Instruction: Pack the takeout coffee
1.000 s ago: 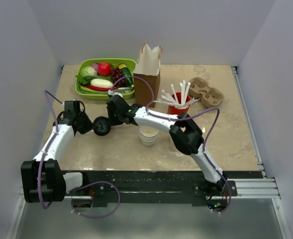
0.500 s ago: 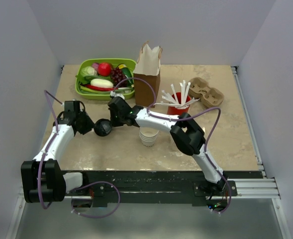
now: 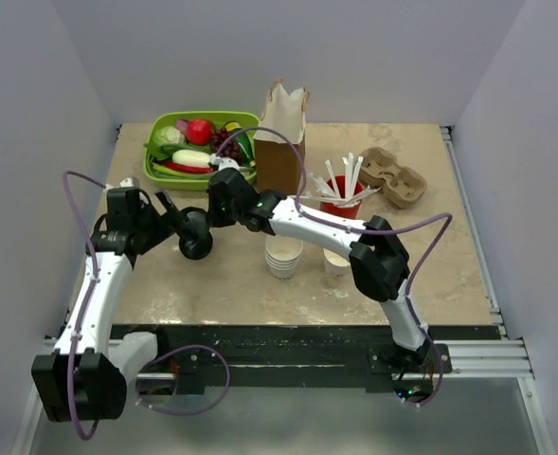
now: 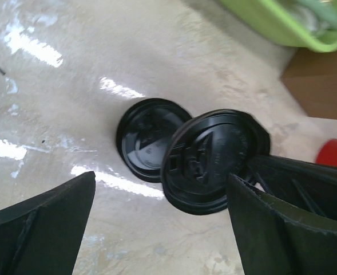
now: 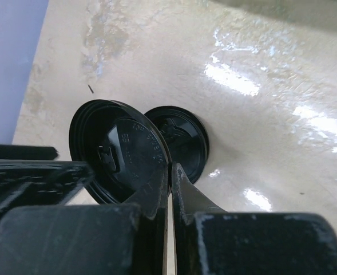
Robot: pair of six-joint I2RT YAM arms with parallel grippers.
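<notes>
Right gripper (image 5: 169, 172): you've got it clamped on a black lid (image 5: 119, 152), pinched at the rim
Left gripper (image 4: 160, 186): yours is spread wide, holding nothing
Second lid (image 4: 148, 140): flat on the worktop (image 4: 54, 103)
Coffee cup (image 3: 336, 263): lidless, just right of the cup stack (image 3: 283, 256)

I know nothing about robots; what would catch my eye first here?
Left of centre, the right gripper pinches a black lid by its rim, beside a second lid lying on the table. Behind them stand a green tray of colourful produce and a brown paper bag.
</notes>
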